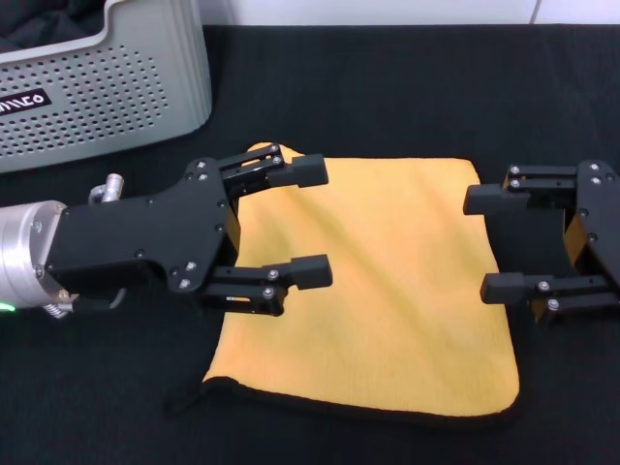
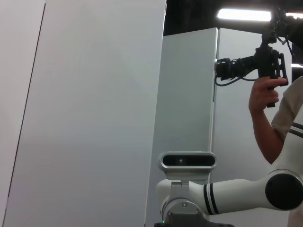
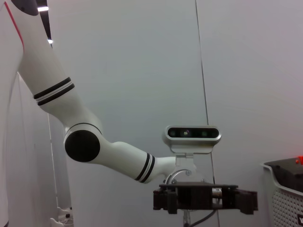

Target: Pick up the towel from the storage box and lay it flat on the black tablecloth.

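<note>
Towel is lying spread yellow-orange face up on the black tablecloth, near the table's near edge, with its thin black hem showing along the near side. Bare black cloth is lying open beyond the towel toward the far edge and between the towel and the storage box, which is sitting at the far left corner, well apart from it. The towel's near left corner is curling slightly, with a dark fold trailing off it.

Left gripper is reaching in from the left edge, level over the towel's left side, its fingers spread wide with nothing between them. Right gripper is coming in from the right edge, its fingers also spread apart and pinching nothing, their tips sitting over the towel's right edge. Neither is touching the fabric.

Part of the storage box is being cut off by the picture's edge, with dark fabric inside it. The towel's left edge is being hidden beneath the left gripper. Both wrist views are facing away from the table, showing mostly pale panels and the opposite arm.
</note>
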